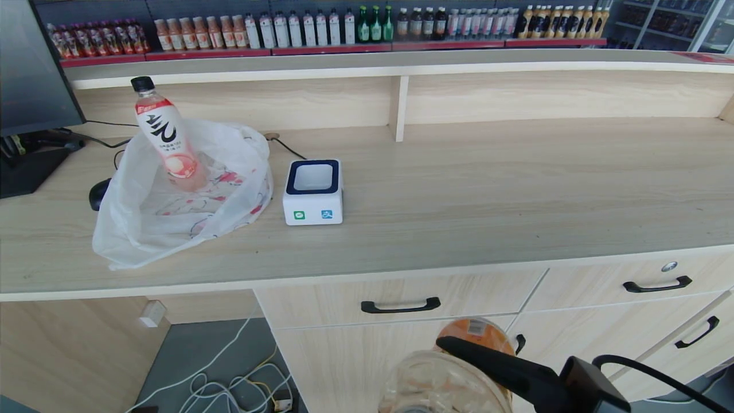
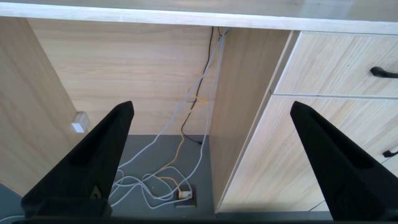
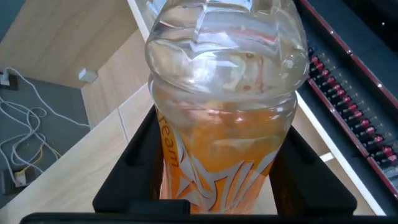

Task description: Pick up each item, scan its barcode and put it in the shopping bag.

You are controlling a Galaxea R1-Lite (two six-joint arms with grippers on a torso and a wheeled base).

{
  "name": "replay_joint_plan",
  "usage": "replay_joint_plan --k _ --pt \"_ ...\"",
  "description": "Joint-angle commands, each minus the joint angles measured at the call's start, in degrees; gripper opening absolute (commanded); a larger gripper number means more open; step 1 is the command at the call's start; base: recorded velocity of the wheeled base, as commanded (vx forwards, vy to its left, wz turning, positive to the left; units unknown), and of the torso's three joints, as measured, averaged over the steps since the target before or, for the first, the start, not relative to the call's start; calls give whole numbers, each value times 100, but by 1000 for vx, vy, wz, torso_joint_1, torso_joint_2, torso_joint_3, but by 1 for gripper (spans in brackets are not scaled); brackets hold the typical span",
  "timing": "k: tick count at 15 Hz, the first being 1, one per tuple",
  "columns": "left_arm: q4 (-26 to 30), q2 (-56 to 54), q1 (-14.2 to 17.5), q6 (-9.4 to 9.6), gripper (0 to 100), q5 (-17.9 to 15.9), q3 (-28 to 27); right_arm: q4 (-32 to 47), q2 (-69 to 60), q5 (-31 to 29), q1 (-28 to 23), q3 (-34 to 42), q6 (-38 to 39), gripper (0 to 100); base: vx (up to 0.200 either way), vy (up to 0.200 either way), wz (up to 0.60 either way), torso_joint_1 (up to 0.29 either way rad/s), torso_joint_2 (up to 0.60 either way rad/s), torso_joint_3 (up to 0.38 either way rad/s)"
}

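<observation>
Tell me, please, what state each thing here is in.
White plastic shopping bag: open.
Pink-labelled plastic bottle: capped, standing inside the bag.
White box scanner: uncovered.
Orange-labelled clear bottle: gripped by right pincer.
Left pincer: open, empty.
Wooden drawers: shut.

Two drink bottles are close by: one pink-label bottle [image 1: 166, 137] and one orange-label bottle [image 1: 427, 378]. The single wooden counter [image 1: 516, 189] carries one white plastic shopping bag [image 1: 143, 232], one white scanner box [image 1: 313, 198], one monitor [image 1: 28, 63] and one black mouse [image 1: 98, 194]. The cabinet front has four black drawer handles [image 1: 400, 306], one of them partly hidden, and one round lock [image 1: 669, 266]. There are two grippers: the left gripper [image 2: 211, 106] and the right gripper [image 3: 217, 162]. On the back shelf stand three green bottles [image 1: 375, 23]; the others there are too small and too crowded to count.
</observation>
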Motion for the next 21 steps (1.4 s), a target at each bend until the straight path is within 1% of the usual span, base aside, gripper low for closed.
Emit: replay_joint_plan --k 1,3,6,7,9,10,12,13,14,17,18,19,21 --pt "0 -2 1 2 100 1 0 -8 245 -6 -42 -278 44 0 0 0 0 0 0 0" --pt "0 -2 1 2 100 1 0 -8 491 -208 -42 -709 343 0 0 0 0 0 0 0" --pt "0 -2 1 2 100 1 0 -8 904 -304 -24 -1148 1310 0 0 0 0 0 0 0" --pt "0 -2 1 2 100 1 0 -8 1001 -322 -24 -1465 1459 0 0 0 0 0 0 0" --pt "0 -2 1 2 100 1 0 -8 1309 -630 -33 -2423 2004 0 0 0 0 0 0 0" --pt "0 -2 1 2 100 -7 0 -8 1370 -700 -59 -2739 2083 0 0 0 0 0 0 0" --pt "0 -2 1 2 100 1 0 9 1502 -761 -218 -3091 2540 0 0 0 0 0 0 0" --pt "0 -2 1 2 100 1 0 9 1485 -858 -385 -3126 2689 0 0 0 0 0 0 0" --pt "0 -2 1 2 100 1 0 9 1449 -858 -666 -3117 2839 0 0 0 0 0 0 0" --pt "0 -2 1 2 100 1 0 124 1379 -858 -1404 -3258 3621 0 0 0 0 0 0 0" --pt "0 -2 1 2 100 1 0 212 1344 -849 -1466 -3319 3762 0 0 0 0 0 0 0" --pt "0 -2 1 2 100 -7 0 502 1203 -841 -1571 -3425 4025 0 0 0 0 0 0 0" --pt "0 -2 1 2 100 1 0 642 1107 -823 -1835 -3486 4201 0 0 0 0 0 0 0"
